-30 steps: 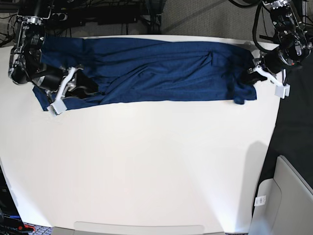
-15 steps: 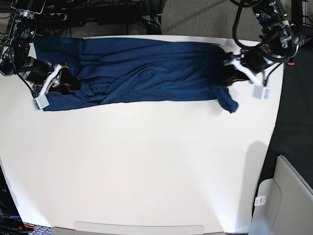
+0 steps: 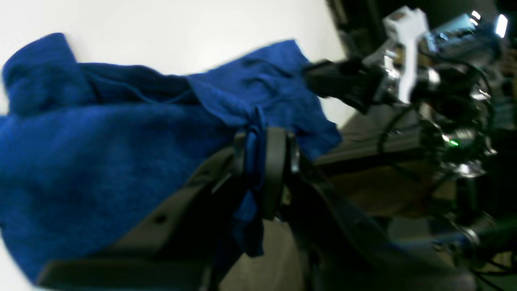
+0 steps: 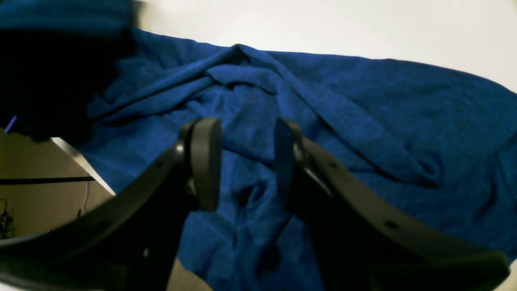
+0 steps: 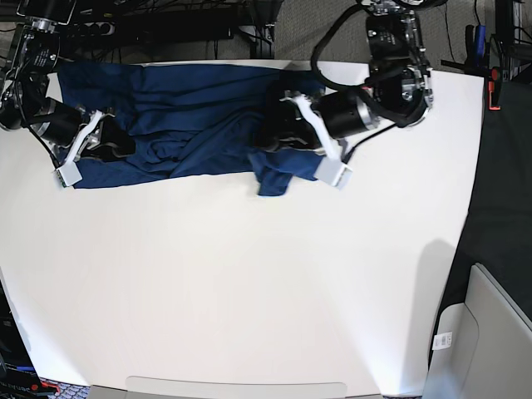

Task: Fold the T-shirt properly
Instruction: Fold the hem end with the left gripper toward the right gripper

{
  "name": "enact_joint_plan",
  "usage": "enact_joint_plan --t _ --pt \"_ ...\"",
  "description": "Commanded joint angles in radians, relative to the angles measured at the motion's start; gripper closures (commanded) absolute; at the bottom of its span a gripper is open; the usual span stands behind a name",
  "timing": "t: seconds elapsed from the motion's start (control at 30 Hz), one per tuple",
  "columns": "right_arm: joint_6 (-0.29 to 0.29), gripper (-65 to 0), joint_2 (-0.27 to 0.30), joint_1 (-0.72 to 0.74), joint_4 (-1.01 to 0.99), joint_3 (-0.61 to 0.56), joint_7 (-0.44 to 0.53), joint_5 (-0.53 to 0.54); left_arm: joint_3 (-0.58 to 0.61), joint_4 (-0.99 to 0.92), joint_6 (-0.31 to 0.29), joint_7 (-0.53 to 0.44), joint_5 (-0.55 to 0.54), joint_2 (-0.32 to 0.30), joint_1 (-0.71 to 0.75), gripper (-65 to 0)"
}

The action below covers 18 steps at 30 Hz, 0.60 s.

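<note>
T-shirt [image 5: 179, 116], dark navy thin knit, limp, light; left gripper [image 3: 258, 169] pinches 3 o'clock edge; right gripper [image 4: 246, 161] jaws apart at 9; grab hems.

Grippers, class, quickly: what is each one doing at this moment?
Left gripper: closed, pinching a fold of the T-shirt.
Right gripper: open, poised over the cloth, holding nothing.

A white table [image 5: 249, 283] with a smooth top carries a single dark navy-blue T-shirt [image 5: 183, 116]. The shirt lies in a rumpled band along the table's far edge, stretching between the right gripper [image 5: 104, 141] and the left gripper [image 5: 278, 141]. By the left gripper one end of the cloth bunches and droops in a small flap onto the white surface.
</note>
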Motion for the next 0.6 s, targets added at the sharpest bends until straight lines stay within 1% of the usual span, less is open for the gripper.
enact_joint_plan --t 0.0,0.13,0.2,0.37,0.57 --pt "0.006 -22.2 0.017 0.014 0.011 0.009 0.023 0.005 0.034 0.018 -0.007 0.004 -0.033 0.017 -0.020 -0.5" --pt "0.006 -22.2 0.017 0.022 0.011 0.009 0.025 -0.034 0.067 0.016 -0.005 0.000 -0.013 0.020 -0.051 -0.5" --pt "0.006 -22.2 0.017 0.023 0.011 0.009 0.025 -0.051 0.102 0.013 -0.005 0.000 -0.012 0.020 -0.057 -0.5" --pt "0.006 -22.2 0.015 0.053 0.011 0.009 0.020 -0.057 0.185 0.013 -0.005 0.002 0.024 0.020 -0.089 -0.7" --pt "0.006 -22.2 0.015 0.077 0.010 0.007 0.020 -0.095 0.255 0.005 -0.005 0.008 0.036 0.020 -0.126 -7.8"
